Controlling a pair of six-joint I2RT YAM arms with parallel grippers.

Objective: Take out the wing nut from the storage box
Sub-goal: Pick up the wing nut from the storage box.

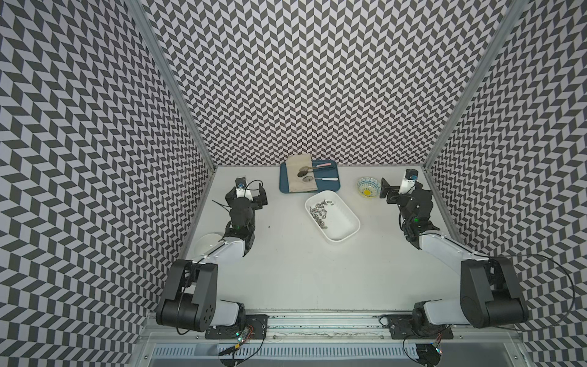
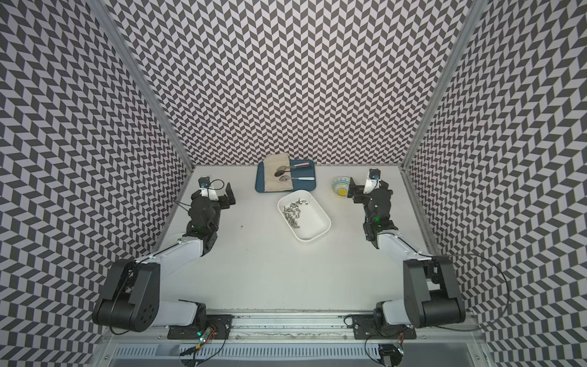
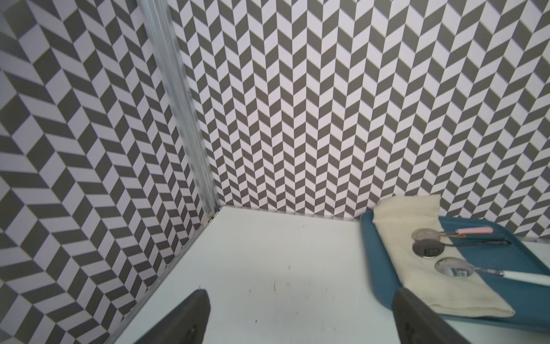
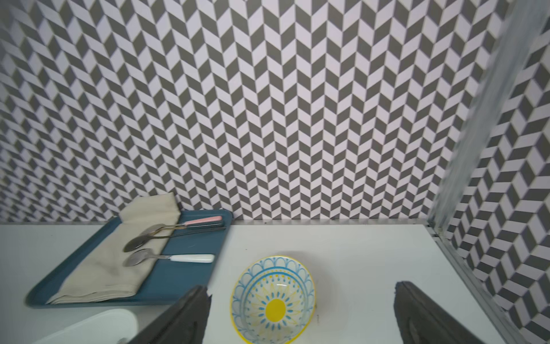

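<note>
Now | left gripper [image 1: 247,196] and right gripper [image 1: 388,193] are held apart, empty | one wing nut [image 1: 328,202] at the pile's edge is best pinched | storage box [image 1: 337,240] must not be bumped.

Counter [image 2: 254,270] white, walled on three sides by black-and-white chevron panels. Storage box [image 2: 314,224] sits near centre, at a slant. Wing nuts [image 2: 291,211] are heaped in its far-left part; the rest of its floor is bare. Dark-blue tray [image 2: 306,188] lies against the far wall, just beyond the box. Beige cloth [image 2: 275,178] covers the tray's left part, with three spoons [image 2: 287,173] lying across cloth and tray. Patterned bowl [image 2: 340,187] stands right of the tray. Right gripper [image 2: 353,192] is just beside the bowl, fingers apart, holding nothing. Left gripper [image 2: 211,194] is at far left, well apart from the box, fingers spread, empty.
</note>
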